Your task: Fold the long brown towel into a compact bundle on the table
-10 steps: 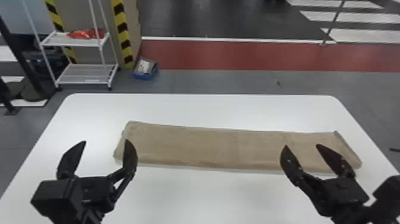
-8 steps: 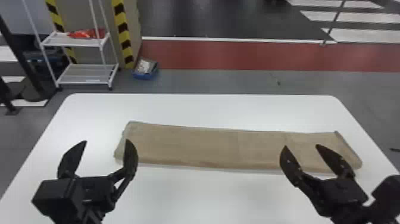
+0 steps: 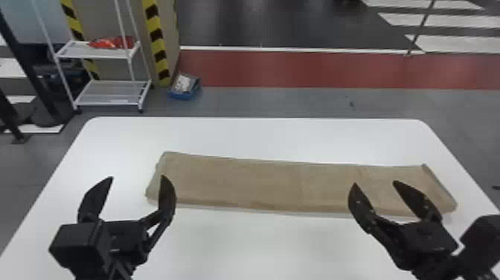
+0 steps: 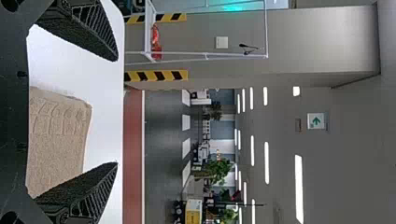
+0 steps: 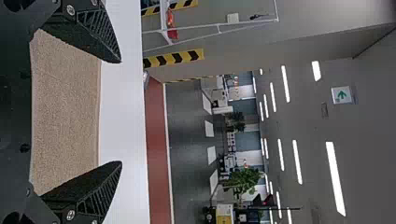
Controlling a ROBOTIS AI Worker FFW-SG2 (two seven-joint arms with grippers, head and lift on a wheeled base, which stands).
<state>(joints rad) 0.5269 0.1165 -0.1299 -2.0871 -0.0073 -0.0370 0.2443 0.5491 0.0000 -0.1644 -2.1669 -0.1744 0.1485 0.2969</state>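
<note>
Find the long brown towel (image 3: 260,186) lying flat in a strip across the desk (image 3: 260,245), with its long axis running left to right and slanting slightly, left end a touch farther off than right. Find it on the far side of both end effectors, crossing the space ahead of them. Note the left end effector (image 3: 137,177) just beside the left end, with fingers spread wide and nothing between them. Note the right end effector (image 3: 375,183) also spread wide and empty, in front of the right-hand stretch, a little inside the right end. Judge the left as nearer to its own end of the towel; cannot tell exact height above the cloth for either. Probably calls for reaching far and down to an end, then carrying it inward along the long axis. Could pinch mid-cloth on the right without shifting outward first. Expect soft, limp handling, perhaps with layers slipping. Rests on a smooth white surface with rounded far corners. Beyond, see grey floor, a red floor strip (image 3: 297,69), and at far left a white shelf rack (image 3: 111,95) near a blue bin (image 3: 182,95).
</note>
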